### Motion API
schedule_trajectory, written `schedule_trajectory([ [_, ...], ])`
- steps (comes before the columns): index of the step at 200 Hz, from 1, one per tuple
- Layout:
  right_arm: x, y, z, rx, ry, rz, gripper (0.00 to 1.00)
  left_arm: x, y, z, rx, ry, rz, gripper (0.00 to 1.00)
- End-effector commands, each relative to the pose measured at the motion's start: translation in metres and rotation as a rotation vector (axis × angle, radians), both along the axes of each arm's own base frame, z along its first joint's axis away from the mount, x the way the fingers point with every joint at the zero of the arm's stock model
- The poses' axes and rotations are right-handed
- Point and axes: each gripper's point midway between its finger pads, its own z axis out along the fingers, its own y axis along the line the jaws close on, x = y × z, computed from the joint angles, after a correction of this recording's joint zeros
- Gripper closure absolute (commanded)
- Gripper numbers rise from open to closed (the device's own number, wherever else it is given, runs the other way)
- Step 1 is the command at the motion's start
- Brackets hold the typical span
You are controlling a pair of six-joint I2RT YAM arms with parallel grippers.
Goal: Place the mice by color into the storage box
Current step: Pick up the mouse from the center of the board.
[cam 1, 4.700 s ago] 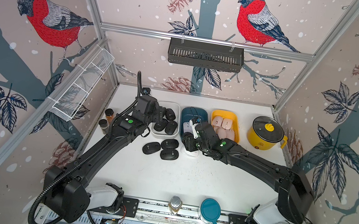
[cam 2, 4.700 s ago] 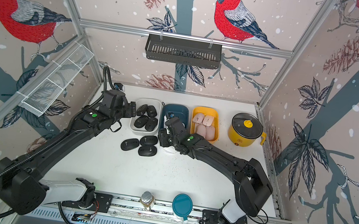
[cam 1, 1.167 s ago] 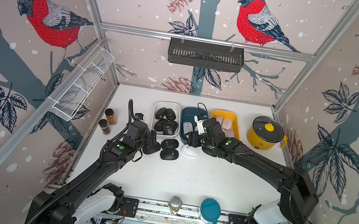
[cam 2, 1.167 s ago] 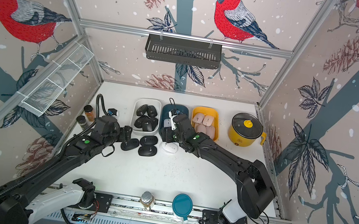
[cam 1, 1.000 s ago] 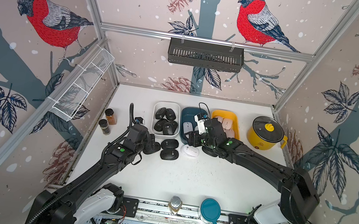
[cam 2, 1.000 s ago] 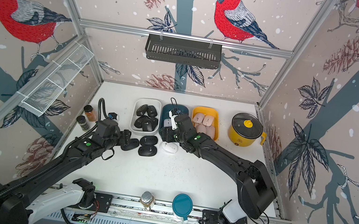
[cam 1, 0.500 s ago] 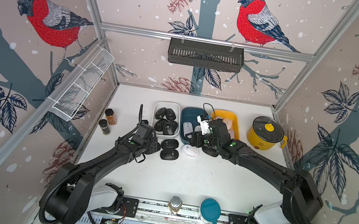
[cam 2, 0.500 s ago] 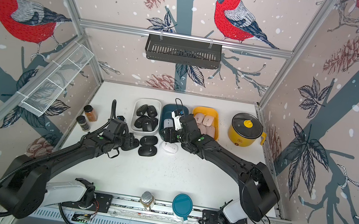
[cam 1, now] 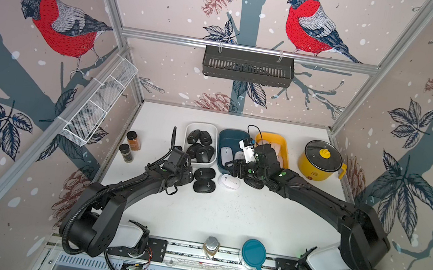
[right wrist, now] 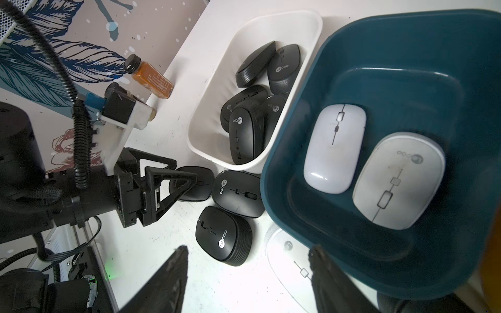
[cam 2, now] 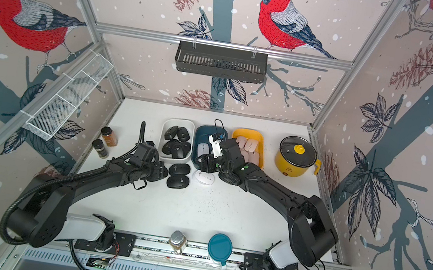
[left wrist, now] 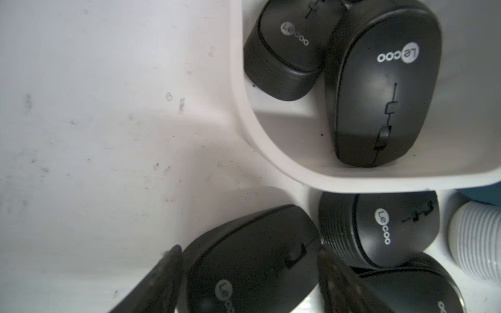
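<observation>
Three storage boxes stand in a row: a white box (cam 1: 202, 124) with several black mice, a teal box (cam 1: 220, 146) with two white mice (right wrist: 334, 147), and a yellow box (cam 1: 274, 136) with pink mice (cam 2: 249, 144). My left gripper (left wrist: 252, 260) is open around a black mouse (left wrist: 244, 271) on the table just in front of the white box. Two more black mice (cam 1: 204, 174) (cam 1: 203, 187) lie beside it. A white mouse (cam 1: 229, 181) lies in front of the teal box. My right gripper (right wrist: 248, 252) hangs open over the white mouse (right wrist: 287, 260) and holds nothing.
A yellow pot (cam 1: 320, 162) stands right of the boxes. Two spice jars (cam 1: 133, 139) (cam 1: 126, 152) stand by the left wall. A round teal lid (cam 1: 253, 252) and a small jar (cam 1: 211, 246) sit at the front rail. A wire basket (cam 1: 94, 109) hangs on the left wall.
My left gripper has come down onto the leftmost loose black mouse and now has it between its fingers. My right gripper has shifted only slightly, still above the white mouse.
</observation>
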Motion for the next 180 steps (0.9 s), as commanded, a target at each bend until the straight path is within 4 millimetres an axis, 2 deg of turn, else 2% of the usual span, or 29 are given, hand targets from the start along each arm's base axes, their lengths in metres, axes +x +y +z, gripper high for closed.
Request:
schedule_trajectory([
  [1, 0.002, 0.005, 0.008, 0.043, -0.016, 0.009, 0.29, 0.002, -0.008, 0.002, -0.024, 0.013, -0.034, 0.23],
  [32, 0.002, 0.005, 0.003, 0.036, -0.005, 0.004, 0.29, -0.005, -0.014, 0.001, -0.059, 0.047, -0.041, 0.23],
  [89, 0.002, 0.002, -0.001, 0.019, 0.003, -0.005, 0.30, -0.022, -0.018, -0.013, -0.067, 0.128, -0.048, 0.23],
  [122, 0.001, 0.001, -0.004, 0.017, 0.017, -0.013, 0.30, -0.033, -0.022, -0.012, -0.063, 0.161, -0.047, 0.23],
  [180, 0.000, 0.001, -0.006, 0.022, 0.032, -0.017, 0.29, -0.059, -0.007, -0.012, -0.012, 0.244, 0.014, 0.22],
])
